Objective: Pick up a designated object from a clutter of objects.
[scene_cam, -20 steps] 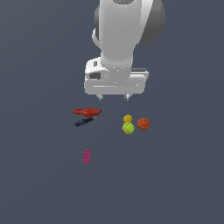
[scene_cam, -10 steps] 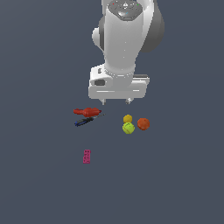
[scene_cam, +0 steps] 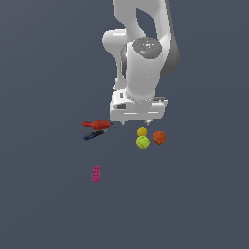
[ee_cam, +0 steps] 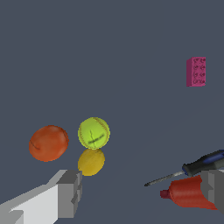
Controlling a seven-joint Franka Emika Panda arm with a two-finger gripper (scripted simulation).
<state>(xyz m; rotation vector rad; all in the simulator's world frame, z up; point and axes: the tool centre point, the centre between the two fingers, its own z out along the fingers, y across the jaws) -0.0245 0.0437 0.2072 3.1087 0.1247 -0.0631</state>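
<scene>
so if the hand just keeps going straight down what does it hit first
Probably bare floor: in the wrist view the open hand straddles a gap between the yellow ball and the red tool. Depth is unclear.

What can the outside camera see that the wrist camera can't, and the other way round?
Only the exterior view shows the white arm over everything. Only the wrist view shows the open gripper from close up, with its grey fingertips, and the dark tool's thin metal shaft. Both show the yellow ball, green tennis ball, orange ball, red tool, dark tool and magenta block.
</scene>
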